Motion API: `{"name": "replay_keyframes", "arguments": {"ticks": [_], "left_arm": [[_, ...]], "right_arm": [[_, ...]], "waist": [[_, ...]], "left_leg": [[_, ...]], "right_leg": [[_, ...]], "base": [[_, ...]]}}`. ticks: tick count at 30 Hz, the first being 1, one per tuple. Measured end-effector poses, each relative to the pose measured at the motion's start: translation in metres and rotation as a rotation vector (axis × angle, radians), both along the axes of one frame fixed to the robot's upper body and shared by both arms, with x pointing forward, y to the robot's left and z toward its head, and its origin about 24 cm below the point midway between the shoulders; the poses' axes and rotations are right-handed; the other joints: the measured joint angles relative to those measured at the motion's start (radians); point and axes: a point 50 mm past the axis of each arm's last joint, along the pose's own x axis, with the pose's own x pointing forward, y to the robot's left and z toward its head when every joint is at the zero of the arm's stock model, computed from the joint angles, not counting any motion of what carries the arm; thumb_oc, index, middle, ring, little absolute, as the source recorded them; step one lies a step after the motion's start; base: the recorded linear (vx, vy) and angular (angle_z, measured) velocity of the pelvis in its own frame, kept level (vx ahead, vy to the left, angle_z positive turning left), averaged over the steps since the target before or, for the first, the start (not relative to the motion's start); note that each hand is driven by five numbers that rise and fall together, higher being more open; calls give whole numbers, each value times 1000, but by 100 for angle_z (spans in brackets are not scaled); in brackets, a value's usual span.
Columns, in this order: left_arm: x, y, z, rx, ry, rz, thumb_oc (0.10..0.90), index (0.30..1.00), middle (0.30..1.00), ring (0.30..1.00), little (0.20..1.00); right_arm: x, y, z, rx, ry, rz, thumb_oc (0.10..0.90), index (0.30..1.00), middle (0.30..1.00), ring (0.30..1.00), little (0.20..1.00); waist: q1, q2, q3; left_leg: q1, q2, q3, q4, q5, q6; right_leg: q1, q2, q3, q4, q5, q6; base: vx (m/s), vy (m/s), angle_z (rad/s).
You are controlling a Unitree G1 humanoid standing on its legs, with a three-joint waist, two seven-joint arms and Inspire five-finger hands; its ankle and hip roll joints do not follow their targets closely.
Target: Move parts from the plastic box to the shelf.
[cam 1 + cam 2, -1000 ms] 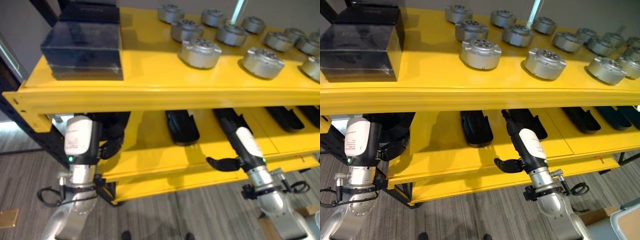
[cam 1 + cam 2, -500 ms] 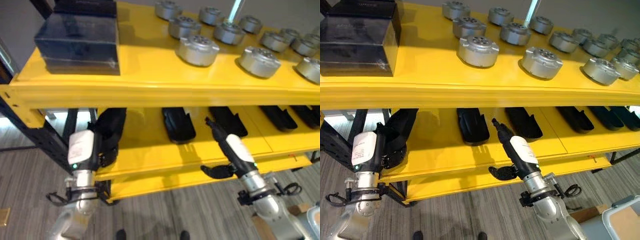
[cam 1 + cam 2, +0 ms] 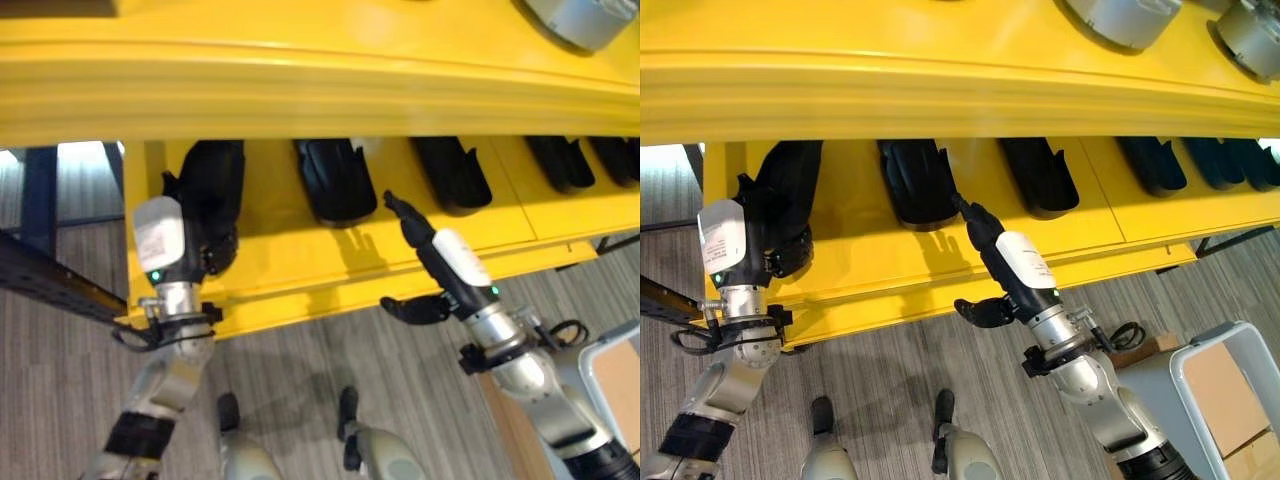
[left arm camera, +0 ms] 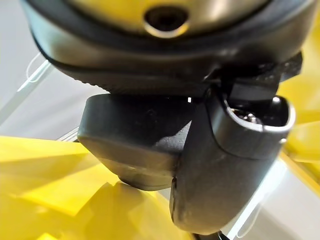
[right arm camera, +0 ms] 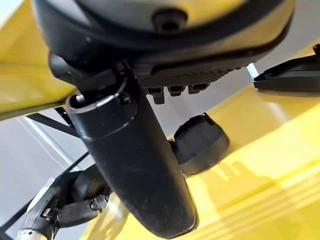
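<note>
The left hand [image 3: 775,225] reaches over the lower level of the yellow metal shelf [image 3: 940,85], at its left end, lying against a long black moulded plastic part [image 3: 210,195] there; whether its fingers are curled round that part or merely lie on it, I cannot tell. Just to its right lies a second black part [image 3: 912,180] of the same kind. The right hand [image 3: 985,245] sits in front of that part, its fingers straight and relaxed, pointing toward the shelf and holding nothing, its thumb [image 3: 410,308] jutting out to the left. Beyond this hand another black part [image 3: 1038,175] lies on the lower level, with more of them [image 3: 1150,165] farther right. Above, on the top level, stand round silver metal parts [image 3: 1120,15]. Right of the right arm, on the floor, stands a pale grey plastic box [image 3: 1225,400].
</note>
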Motion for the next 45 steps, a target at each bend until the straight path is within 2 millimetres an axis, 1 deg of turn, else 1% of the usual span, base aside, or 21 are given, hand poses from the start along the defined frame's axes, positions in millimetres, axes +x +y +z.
{"name": "replay_keyframes", "arguments": {"ticks": [2,4,6,15,21,24,27,28,29,31,32,34,36,38,42,45], "left_arm": [[4,1,4,-27,-14,9,400,300,300,300,300],[10,5,11,-34,-45,53,400,300,300,300,300],[11,7,12,-33,-56,70,400,300,300,300,300],[11,25,11,36,-53,143,400,300,300,300,300],[13,29,13,67,-45,172,400,300,300,300,300],[13,30,15,75,-53,176,400,300,300,300,300],[15,29,20,82,-69,173,400,300,300,300,300],[14,30,21,90,-70,174,400,300,300,300,300],[14,31,23,96,-71,174,400,300,300,300,300],[16,30,23,105,-62,167,400,300,300,300,300],[17,27,22,112,-49,154,400,300,300,300,300],[18,24,20,123,-31,139,400,300,300,300,300],[18,24,19,140,-22,140,400,300,300,300,300],[18,25,20,142,-20,143,400,300,300,300,300],[18,26,20,143,-15,157,400,300,300,300,300],[18,28,22,141,-14,163,400,300,300,300,300]], "right_arm": [[0,1,1,-8,-3,10,900,1000,1000,1000,1000],[2,4,5,-21,-21,28,900,1000,1000,1000,1000],[2,5,6,-21,-27,32,900,1000,1000,1000,1000],[3,6,9,19,-35,46,900,1000,1000,1000,1000],[1,12,6,16,-21,74,900,1000,1000,1000,1000],[3,13,10,16,-39,79,900,1000,1000,1000,1000],[6,15,16,16,-62,87,900,1000,1000,1000,1000],[7,16,19,16,-76,93,900,1000,1000,1000,1000],[9,17,23,15,-93,97,900,1000,1000,1000,1000],[11,19,29,13,-118,104,900,1000,1000,1000,1000],[11,19,32,10,-127,106,900,1000,1000,1000,1000],[12,19,32,10,-132,107,900,1000,1000,1000,1000],[12,19,33,10,-134,108,900,1000,1000,1000,1000],[12,20,34,9,-138,111,900,1000,1000,1000,1000],[11,21,35,11,-144,116,900,1000,1000,1000,1000],[7,23,41,10,-167,135,900,1000,1000,1000,1000]], "waist": [[-4,0,0],[-20,-3,1],[-26,-4,1],[-25,-27,20],[-22,-28,27],[-16,-28,48],[-14,-26,60],[-13,-25,64],[-12,-23,77],[-9,-16,83],[-8,-10,87],[-2,-5,88],[8,3,88],[15,5,87],[9,13,83],[6,14,83]], "left_leg": [[-2,1,3,-1,0,-2],[-19,3,4,-1,0,-2],[-22,3,6,-1,0,-2],[-23,10,11,4,-4,-5],[-31,10,5,9,-5,-6],[-38,10,-1,33,-14,-7],[-84,10,-21,101,-41,-6],[-104,10,-25,137,-54,-3],[-120,10,-30,179,-73,-4],[-176,8,-42,293,-122,0],[-201,2,-66,352,-152,-1],[-230,-8,-85,411,-180,-3],[-267,-11,-104,468,-204,-3],[-301,-12,-115,517,-226,0],[-324,-12,-126,543,-234,5],[-331,-10,-128,558,-237,1]], "right_leg": [[-3,1,0,0,-2,-1],[-23,3,1,6,-6,-1],[-29,3,2,7,-6,-1],[-31,9,5,7,-8,-3],[-33,9,1,8,-8,-3],[-34,7,1,26,-16,-3],[-74,-3,-1,97,-50,-7],[-97,-9,0,140,-68,-9],[-114,-18,0,191,-91,-9],[-164,-41,0,321,-159,-10],[-185,-55,-4,393,-199,-12],[-216,-78,-4,485,-250,-12],[-248,-90,-3,551,-282,-15],[-281,-101,-1,604,-307,-21],[-297,-102,-1,626,-312,-23],[-306,-102,0,641,-316,-26]], "base": [[-41,-51,-3],[-26,-31,-1],[0,0,0],[-2,-5,-1],[-9,0,3],[-50,-9,2],[-82,-3,6],[-83,-4,7],[-83,-2,9],[-64,3,21],[-32,6,32],[-29,9,27],[-30,12,17],[-26,7,10],[0,0,0],[0,0,0]]}}
